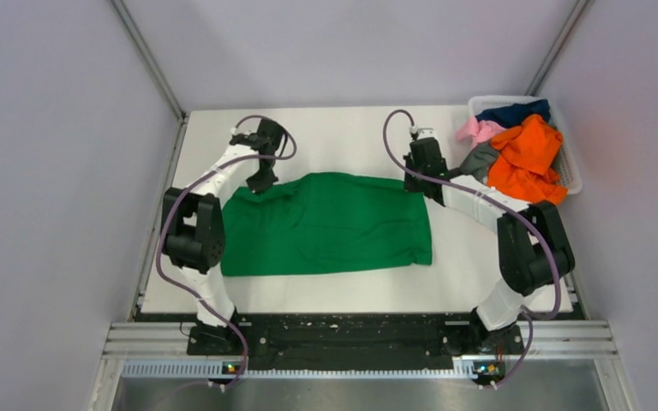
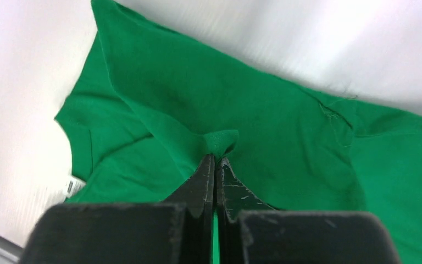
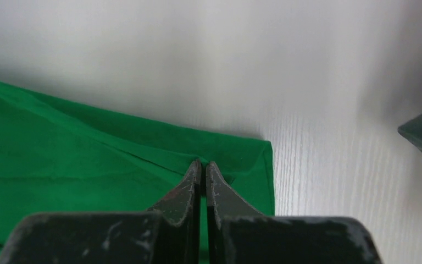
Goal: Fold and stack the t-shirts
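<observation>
While left pincer and right pincer pinch green t-shirt, spread flat.

White basket at the white table's far-right corner

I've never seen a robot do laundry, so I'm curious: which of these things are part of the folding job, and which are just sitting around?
Part of the job:
green t-shirt, pinched by the left fingers and the right fingers
orange t-shirt, pink t-shirt, grey t-shirt, navy t-shirt, heaped at the far right

Just lying about:
white basket holding that heap
table
</observation>
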`<state>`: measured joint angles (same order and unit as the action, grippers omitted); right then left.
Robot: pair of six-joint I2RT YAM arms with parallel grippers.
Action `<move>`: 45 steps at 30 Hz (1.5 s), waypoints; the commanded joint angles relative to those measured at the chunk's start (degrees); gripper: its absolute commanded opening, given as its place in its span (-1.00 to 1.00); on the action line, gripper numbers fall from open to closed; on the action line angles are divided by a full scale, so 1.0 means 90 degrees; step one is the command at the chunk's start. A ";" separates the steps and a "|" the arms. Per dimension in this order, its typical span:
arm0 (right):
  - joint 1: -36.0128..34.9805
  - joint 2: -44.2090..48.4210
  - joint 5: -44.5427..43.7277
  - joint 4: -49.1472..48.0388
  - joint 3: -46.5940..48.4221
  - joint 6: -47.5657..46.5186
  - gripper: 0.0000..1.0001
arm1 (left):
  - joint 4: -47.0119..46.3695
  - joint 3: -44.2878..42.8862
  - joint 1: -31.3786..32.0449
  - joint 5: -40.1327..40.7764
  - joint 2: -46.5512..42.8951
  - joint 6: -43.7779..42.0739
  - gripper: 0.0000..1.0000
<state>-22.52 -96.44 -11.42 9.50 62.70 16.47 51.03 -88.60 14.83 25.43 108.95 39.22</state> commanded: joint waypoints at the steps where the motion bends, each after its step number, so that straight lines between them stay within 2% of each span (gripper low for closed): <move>1: -0.0064 0.0714 -0.0081 -0.0067 -0.0373 -0.0149 -1.00 | -0.0462 0.0773 0.0108 0.0226 -0.0955 0.0369 -1.00; 6: -0.0063 0.1023 -0.0131 0.0080 -0.0623 -0.0258 -1.00 | -0.0495 0.1493 0.0102 0.0251 -0.1626 0.0496 -1.00; 15: -0.0039 0.1288 -0.0900 0.0423 -0.0611 -0.0505 -1.00 | -0.0340 0.1894 0.0110 0.0432 -0.2334 0.0518 -1.00; 23: -0.0026 0.1619 -0.0649 0.0478 -0.0880 -0.0489 -1.00 | -0.0240 0.2584 0.0110 0.0629 -0.3077 0.0736 -1.00; 30: -0.0025 0.1833 -0.0575 0.0469 -0.1242 -0.0392 -1.00 | -0.0327 0.3026 0.0128 0.0482 -0.3503 0.0785 -1.00; 36: -0.0027 0.1920 -0.0214 0.0286 -0.1697 -0.0072 -0.98 | -0.0627 0.3807 0.0414 0.0135 -0.3688 0.0881 -1.00; 38: -0.0019 0.1990 -0.0173 0.0309 -0.1916 0.0096 -0.84 | -0.0518 0.4050 0.0451 0.0160 -0.3727 0.1057 -0.77; 40: -0.0027 0.2132 -0.0242 0.0501 -0.2087 0.0242 -0.69 | -0.0223 0.4184 0.0461 0.0269 -0.3806 0.1268 -0.71; 42: -0.0021 0.2378 -0.0271 0.0833 -0.2171 0.0284 -0.57 | 0.0248 0.4195 0.0481 0.0440 -0.4008 0.1497 -0.56; 43: -0.0025 0.2545 -0.0301 0.0980 -0.2218 0.0243 -0.40 | 0.0463 0.4190 0.0508 0.0522 -0.4161 0.1580 -0.35; 45: -0.0018 0.2881 -0.0428 0.1265 -0.2249 0.0150 0.15 | 0.0820 0.4164 0.0613 0.0572 -0.4560 0.1711 -0.06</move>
<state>-22.50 -77.54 -13.69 16.73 42.61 17.47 51.20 -50.65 19.09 27.62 75.46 49.98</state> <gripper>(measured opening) 0.389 0.355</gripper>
